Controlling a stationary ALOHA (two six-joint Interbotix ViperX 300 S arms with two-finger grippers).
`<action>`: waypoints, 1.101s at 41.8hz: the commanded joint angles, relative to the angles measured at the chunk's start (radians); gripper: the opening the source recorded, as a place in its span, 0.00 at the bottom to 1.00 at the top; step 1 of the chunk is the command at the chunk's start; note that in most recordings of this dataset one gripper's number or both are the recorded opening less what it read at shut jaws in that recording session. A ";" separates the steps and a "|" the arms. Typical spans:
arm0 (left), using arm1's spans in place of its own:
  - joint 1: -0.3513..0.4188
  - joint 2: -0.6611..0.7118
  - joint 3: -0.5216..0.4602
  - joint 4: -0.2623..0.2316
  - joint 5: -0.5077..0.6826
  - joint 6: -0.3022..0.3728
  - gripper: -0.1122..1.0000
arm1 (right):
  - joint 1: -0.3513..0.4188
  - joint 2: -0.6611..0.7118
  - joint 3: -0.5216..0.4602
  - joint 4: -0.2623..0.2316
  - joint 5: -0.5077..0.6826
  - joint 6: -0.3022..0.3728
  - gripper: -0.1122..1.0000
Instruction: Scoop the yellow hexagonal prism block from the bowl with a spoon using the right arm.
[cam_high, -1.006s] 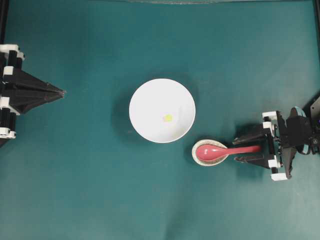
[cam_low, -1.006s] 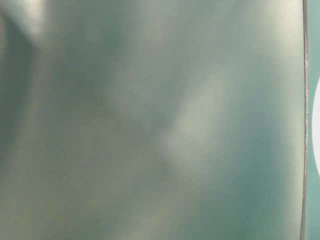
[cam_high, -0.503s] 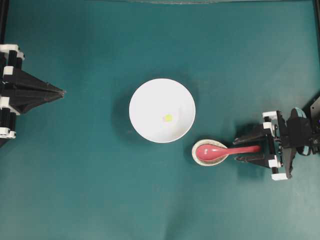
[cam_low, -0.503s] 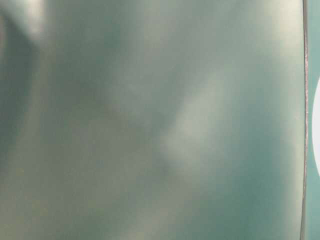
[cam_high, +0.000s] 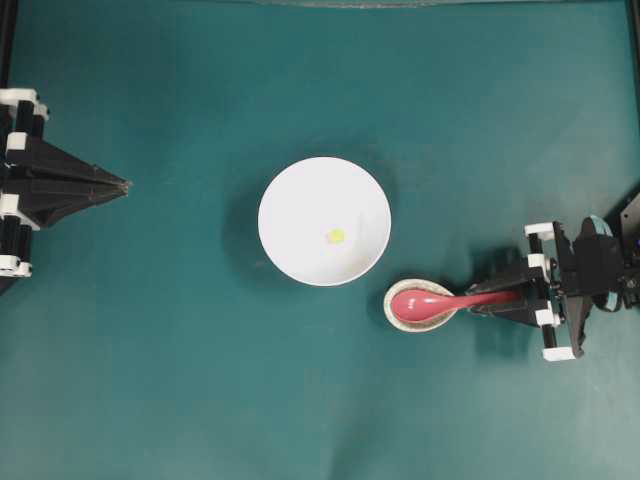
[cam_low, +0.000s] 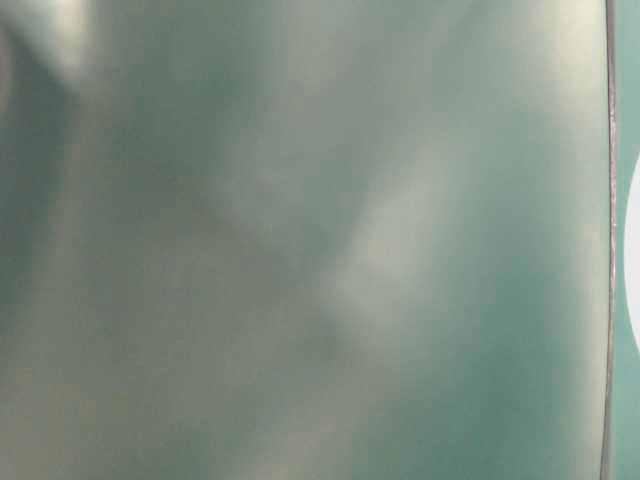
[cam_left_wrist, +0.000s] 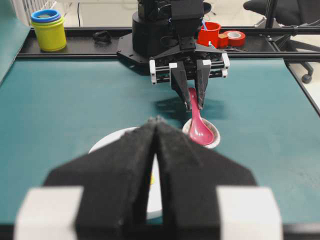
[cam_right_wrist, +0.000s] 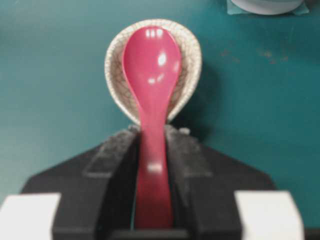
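Surface: teal mat (cam_high: 180, 380) covers the whole table; shelf behind, seen from the left wrist view, carries a yellow cup (cam_left_wrist: 49, 34) and red tape rolls (cam_left_wrist: 234, 37), well apart from the work.

Block: yellow block (cam_high: 336, 236) lies loose on the floor of the bowl, slightly right of centre, touching nothing else.

Bowl: white bowl (cam_high: 290, 190) sits mid-table, open side up, within reach of either arm; block easy to get at from above.

Spoon: red spoon (cam_right_wrist: 151, 65) rests with its scoop in a small speckled dish (cam_right_wrist: 114, 80), just beside the bowl's lower right rim. Dish props the handle up off the mat, likely so fingers can get either side of it.

Right gripper: right gripper (cam_right_wrist: 152, 150) has both fingers pressed against the handle, pinching it near its end; scoop not yet lifted from the dish.

Left gripper: left gripper (cam_left_wrist: 156, 125) pressed together, holding nothing, parked at the far left edge, out of the way.

Table-level view: blurred, shows nothing usable.
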 joint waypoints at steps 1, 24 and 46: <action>0.000 0.009 -0.017 0.002 -0.009 0.002 0.11 | 0.005 -0.020 -0.003 0.000 -0.005 -0.002 0.31; 0.000 0.009 -0.020 0.003 -0.020 0.003 0.11 | -0.074 -0.362 -0.015 0.002 0.209 -0.147 0.31; 0.000 0.009 -0.018 0.002 -0.025 0.003 0.11 | -0.428 -0.726 -0.345 0.000 1.123 -0.353 0.31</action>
